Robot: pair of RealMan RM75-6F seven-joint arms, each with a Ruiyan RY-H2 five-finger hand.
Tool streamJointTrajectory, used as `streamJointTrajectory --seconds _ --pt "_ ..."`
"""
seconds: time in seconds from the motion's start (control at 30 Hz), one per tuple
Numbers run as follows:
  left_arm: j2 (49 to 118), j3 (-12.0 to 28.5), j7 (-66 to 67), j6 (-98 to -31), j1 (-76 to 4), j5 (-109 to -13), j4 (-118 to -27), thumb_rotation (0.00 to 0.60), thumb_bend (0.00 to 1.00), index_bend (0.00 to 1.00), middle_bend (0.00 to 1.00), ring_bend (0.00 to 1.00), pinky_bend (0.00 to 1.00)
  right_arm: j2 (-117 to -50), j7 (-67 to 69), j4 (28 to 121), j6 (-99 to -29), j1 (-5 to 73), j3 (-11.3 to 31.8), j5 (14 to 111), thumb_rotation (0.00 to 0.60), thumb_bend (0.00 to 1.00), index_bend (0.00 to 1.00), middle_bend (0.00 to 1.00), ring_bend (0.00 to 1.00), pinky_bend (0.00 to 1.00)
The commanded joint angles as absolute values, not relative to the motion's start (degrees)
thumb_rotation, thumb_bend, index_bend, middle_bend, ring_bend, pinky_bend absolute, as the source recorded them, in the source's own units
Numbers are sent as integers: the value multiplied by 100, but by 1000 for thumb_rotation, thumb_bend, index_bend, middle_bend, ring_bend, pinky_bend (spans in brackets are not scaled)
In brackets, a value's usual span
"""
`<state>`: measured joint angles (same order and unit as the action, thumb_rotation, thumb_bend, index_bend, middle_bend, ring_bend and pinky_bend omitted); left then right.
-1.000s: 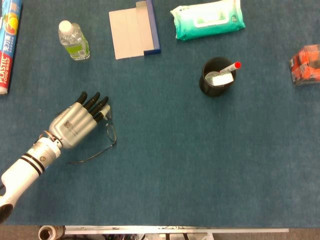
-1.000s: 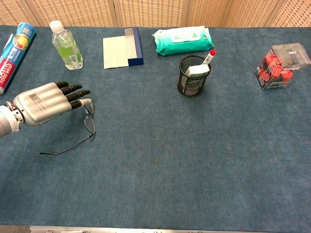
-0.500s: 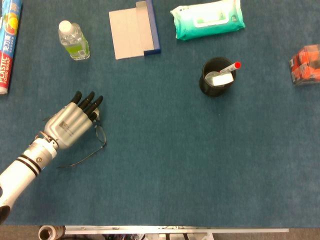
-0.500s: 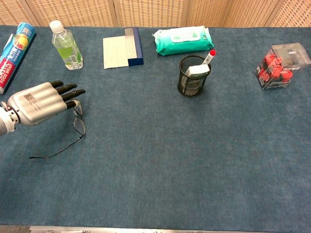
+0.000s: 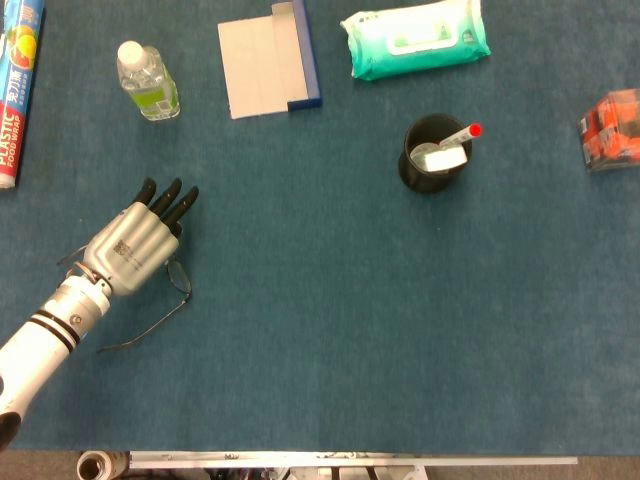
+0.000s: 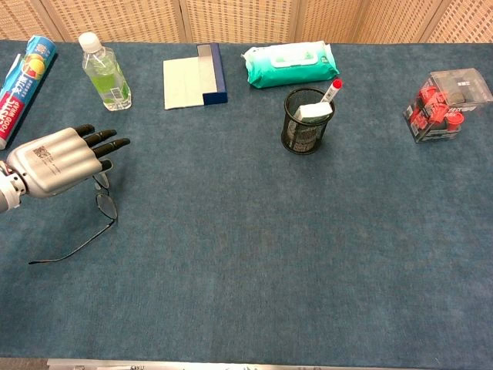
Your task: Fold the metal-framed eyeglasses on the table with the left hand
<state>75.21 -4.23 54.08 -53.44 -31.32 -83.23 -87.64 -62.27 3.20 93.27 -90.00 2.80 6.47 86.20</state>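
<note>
- The left hand [image 5: 135, 243] hangs over the left part of the blue table [image 5: 400, 330], palm down, its dark-tipped fingers [image 6: 108, 143] stretched out side by side and pointing toward 1 o'clock in the head view.
- The metal-framed eyeglasses [image 5: 172, 290] sit under and just at 5 o'clock of that hand; one lens rim shows beside the knuckles, and one thin temple arm runs out toward 7 o'clock, lying open on the cloth.
- In the chest view the eyeglasses [image 6: 102, 206] hang partly below the fingertips, the front frame tilted up; whether the thumb pinches the frame cannot be told, since the hand hides the contact.
- The right hand shows in neither view.
- A green-labelled water bottle [image 5: 147, 81] stands at 12 o'clock of the hand, well apart.
- A roll of plastic food wrap [image 5: 18, 85] lies at the table's far left edge.
- A grey and blue flat box [image 5: 268, 62] lies at 1 o'clock of the hand, near the far edge.
- A pack of wet wipes [image 5: 415, 38] lies just right of that box.
- A black mesh pen cup [image 5: 432, 153] holds a red-capped marker [image 5: 462, 134].
- A clear box with red items [image 5: 611, 130] sits at the right edge.
</note>
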Motion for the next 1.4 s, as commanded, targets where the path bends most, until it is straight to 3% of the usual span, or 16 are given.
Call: streamJointTrajectory --seconds 0.03,0.7,0.8,1.03,1.4 --pt "7537 -414 5539 -5371 -3122 -8224 -8757 600 839 396 0 0 166 -6227 321 9328 -9001 278 646 8622 600 539 589 516 358 357" --pt "7526 -394 6758 -5648 -3052 -7134 -9044 600 839 646 0 0 169 -6241 307 9322 -8981 283 637 8625 600 539 590 516 358 357" --pt "7524 -381 6714 -5743 -3066 -7152 -9065 600 839 597 0 0 169 -6245 305 9318 -8980 285 638 8627 600 539 590 516 358 357" --pt "7487 -427 6447 -5807 -3122 -7349 -9183 600 839 328 0 0 169 -6248 303 9315 -8967 288 638 8614 600 539 589 516 358 357" --pt "7417 -530 6209 -5515 -3183 -6841 -9269 600 839 366 0 0 169 -6228 314 9333 -8990 278 642 8626 600 538 590 516 358 357"
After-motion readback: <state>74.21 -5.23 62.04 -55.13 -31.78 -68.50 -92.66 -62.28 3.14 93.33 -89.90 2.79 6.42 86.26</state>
